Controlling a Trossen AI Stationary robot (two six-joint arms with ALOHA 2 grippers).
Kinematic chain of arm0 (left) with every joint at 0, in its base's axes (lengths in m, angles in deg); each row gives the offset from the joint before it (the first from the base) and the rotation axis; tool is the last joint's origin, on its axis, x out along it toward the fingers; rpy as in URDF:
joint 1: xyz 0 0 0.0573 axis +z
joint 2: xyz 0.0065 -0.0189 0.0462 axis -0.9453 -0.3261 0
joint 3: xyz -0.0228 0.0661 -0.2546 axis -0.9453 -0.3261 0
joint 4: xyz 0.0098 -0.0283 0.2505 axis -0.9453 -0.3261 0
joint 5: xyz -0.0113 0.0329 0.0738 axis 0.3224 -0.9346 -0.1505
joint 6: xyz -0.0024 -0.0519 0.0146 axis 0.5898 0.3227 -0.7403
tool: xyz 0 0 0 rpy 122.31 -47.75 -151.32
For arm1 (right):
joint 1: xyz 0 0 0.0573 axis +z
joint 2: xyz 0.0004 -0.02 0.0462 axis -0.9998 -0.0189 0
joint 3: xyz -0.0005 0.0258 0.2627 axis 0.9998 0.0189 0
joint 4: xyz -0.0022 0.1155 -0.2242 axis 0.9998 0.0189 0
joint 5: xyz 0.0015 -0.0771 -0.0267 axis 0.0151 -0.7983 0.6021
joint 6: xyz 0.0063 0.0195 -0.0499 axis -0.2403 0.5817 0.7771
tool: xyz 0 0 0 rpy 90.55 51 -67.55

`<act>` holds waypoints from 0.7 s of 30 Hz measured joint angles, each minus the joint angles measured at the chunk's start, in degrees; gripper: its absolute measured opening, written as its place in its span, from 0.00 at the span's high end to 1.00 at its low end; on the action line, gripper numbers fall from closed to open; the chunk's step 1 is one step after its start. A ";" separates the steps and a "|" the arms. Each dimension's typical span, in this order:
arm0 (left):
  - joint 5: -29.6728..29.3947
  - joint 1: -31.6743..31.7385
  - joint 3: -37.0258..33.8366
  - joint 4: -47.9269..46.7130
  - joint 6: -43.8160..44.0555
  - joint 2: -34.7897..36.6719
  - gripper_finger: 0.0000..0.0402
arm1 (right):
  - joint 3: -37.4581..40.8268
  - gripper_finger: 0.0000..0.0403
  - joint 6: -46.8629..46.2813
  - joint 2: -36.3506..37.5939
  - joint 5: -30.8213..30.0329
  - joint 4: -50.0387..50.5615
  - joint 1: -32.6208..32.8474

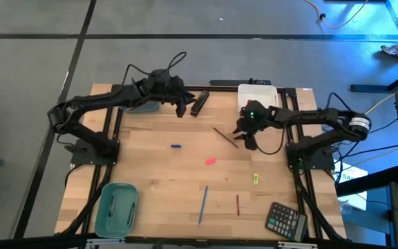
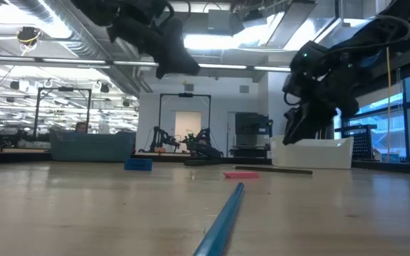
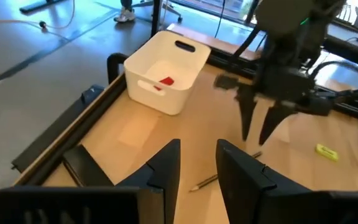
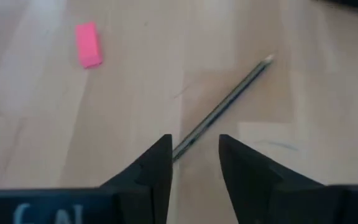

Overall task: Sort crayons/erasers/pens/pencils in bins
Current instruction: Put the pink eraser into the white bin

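Right gripper (image 4: 194, 158): hangs just above the dark pencil (image 4: 224, 107), fingers parted and holding nothing; the stick's near end runs between them.
Left gripper (image 3: 197, 165): is moving, raised near the table's far edge, fingers moderately apart, empty.
Pencil's place: flat on bare wood, near the white bin (image 1: 257, 94), which already holds a red eraser (image 3: 166, 80).
Handling, as I judge: light, stiff, thin and round, so it may roll or pivot if pinched near one end.
Where to hold: across the shaft, near mid-length, fingers reaching the tabletop.
Nearby: pink eraser (image 4: 88, 44) lies well apart.
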 joint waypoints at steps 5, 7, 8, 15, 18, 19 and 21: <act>-6.64 -1.74 0.00 -7.99 -1.55 7.17 0.77 | -2.15 0.67 0.00 -2.29 0.22 1.12 4.05; -10.30 -1.44 0.00 -11.96 -1.60 9.89 0.77 | -3.91 0.67 0.06 -3.29 -0.85 0.72 6.19; -11.31 -1.19 0.00 -14.20 -1.60 11.13 0.77 | -4.95 0.67 0.12 -3.78 -0.90 0.10 7.20; -7.34 -2.33 -0.04 -27.17 -4.24 14.10 0.74 | -14.23 0.55 -0.35 -12.64 -7.36 -1.45 15.67; -6.65 -4.97 -0.09 -29.85 -7.52 13.55 0.73 | -18.86 0.48 -0.42 -18.08 -8.42 1.17 19.63; -6.66 -6.04 -0.09 -30.13 -8.16 13.20 0.73 | -20.35 0.46 -0.35 -19.84 -8.56 1.91 20.73; -6.86 -7.63 -0.15 -31.91 -8.43 13.03 0.73 | -23.30 0.43 -1.22 -23.15 -10.02 3.13 22.53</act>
